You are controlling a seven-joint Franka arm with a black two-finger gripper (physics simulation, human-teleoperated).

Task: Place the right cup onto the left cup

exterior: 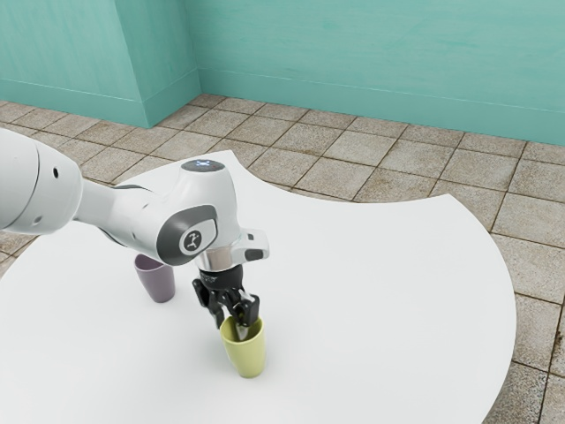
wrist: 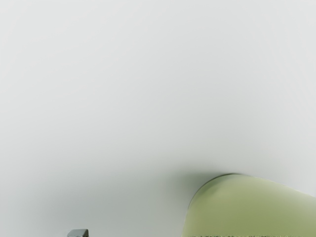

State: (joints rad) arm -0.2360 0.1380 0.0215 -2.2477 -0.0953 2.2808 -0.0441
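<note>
The black gripper (exterior: 231,327) is low over the yellow-green cup (exterior: 249,355), which stands upright on the table. Its fingers are apart: one tip reaches into the cup's mouth, while the other hangs outside the rim, on the exterior view's left. In the wrist view the green cup (wrist: 247,207) lies to one side, with a gap between its wall and a small grey fingertip (wrist: 78,232). Part of the mouth is hidden by the fingers. A purple cup (exterior: 156,281) stands upright toward the exterior view's left, its top partly covered by the arm.
Both cups share a white table (exterior: 380,309) with a curved edge. The arm reaches over it from the exterior view's left, passing above the purple cup. Tiled floor and teal walls lie beyond.
</note>
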